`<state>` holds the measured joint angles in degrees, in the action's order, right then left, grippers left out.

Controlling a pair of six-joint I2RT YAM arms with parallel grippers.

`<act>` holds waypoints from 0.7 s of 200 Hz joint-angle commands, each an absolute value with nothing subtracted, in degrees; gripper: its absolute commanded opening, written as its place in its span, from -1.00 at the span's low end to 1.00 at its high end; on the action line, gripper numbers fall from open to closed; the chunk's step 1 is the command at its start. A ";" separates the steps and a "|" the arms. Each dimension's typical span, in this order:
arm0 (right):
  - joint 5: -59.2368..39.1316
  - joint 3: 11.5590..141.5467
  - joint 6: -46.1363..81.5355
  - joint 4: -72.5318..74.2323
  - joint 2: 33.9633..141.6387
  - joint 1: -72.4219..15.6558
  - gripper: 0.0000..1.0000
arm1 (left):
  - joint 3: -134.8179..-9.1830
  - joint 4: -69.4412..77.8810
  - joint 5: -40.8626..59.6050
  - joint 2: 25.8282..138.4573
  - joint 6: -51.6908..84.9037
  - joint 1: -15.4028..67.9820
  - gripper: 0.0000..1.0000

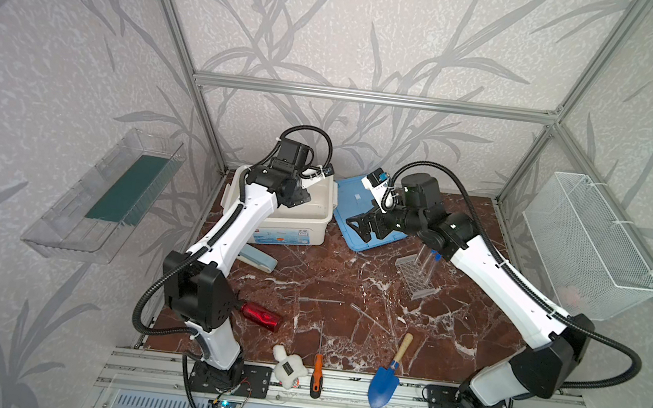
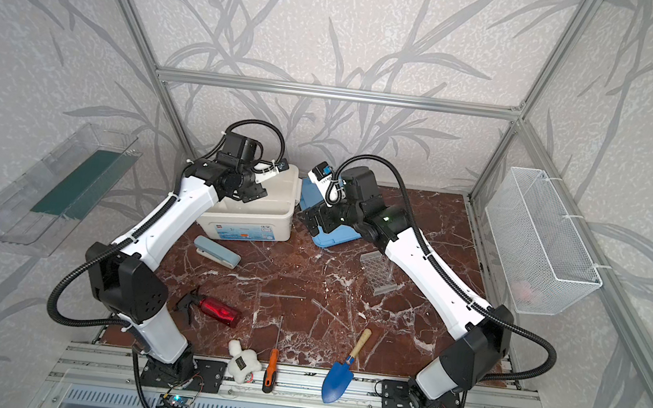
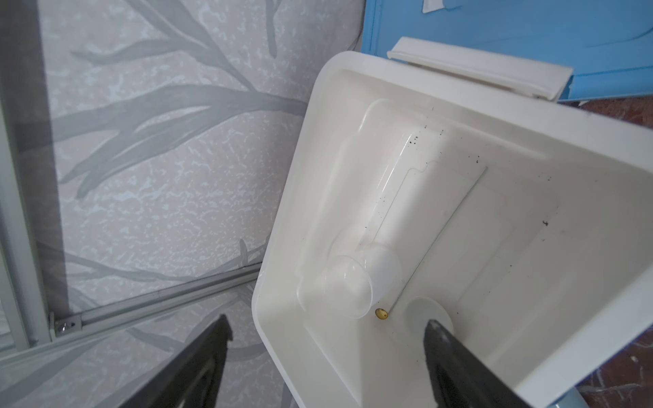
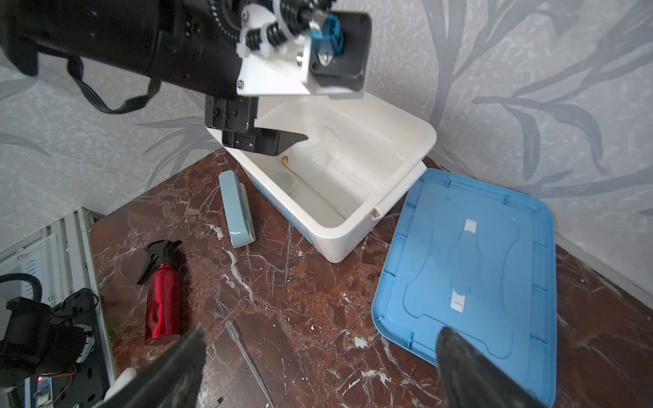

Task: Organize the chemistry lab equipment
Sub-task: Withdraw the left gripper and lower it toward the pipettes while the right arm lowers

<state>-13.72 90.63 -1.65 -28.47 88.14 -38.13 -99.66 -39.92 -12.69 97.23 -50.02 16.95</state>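
My left gripper (image 3: 328, 320) hangs open over the white bin (image 3: 282, 226), holding nothing. Inside the bin a clear measuring beaker (image 3: 349, 286) lies on its side. A small white round dish (image 3: 420, 307) and a thin clear rod (image 3: 438, 233) lie beside it. My right gripper (image 4: 322, 330) is open and empty above the table, next to the blue lid (image 4: 477, 282). A clear grid rack (image 1: 415, 276) stands under the right forearm with blue-capped test tubes (image 1: 432, 262) upright in it. Two thin clear rods (image 1: 322, 301) (image 1: 370, 319) lie on the table.
A stapler (image 1: 257, 260) lies in front of the bin. A red spray bottle (image 1: 261, 317), plush toy (image 1: 289, 368), orange-handled screwdriver (image 1: 317, 373) and blue trowel (image 1: 386, 383) sit along the front. A wire basket (image 1: 587, 247) hangs on the right wall, a clear tray (image 1: 108, 192) on the left.
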 commanded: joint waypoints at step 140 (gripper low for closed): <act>-4.40 63.25 15.78 -30.07 65.50 -41.56 0.98 | -72.29 -38.20 3.15 63.26 46.05 29.35 0.99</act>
<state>-6.24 66.30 11.29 -29.82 68.64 -40.21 -79.66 -40.29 0.56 66.30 27.66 27.86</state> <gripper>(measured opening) 0.991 0.993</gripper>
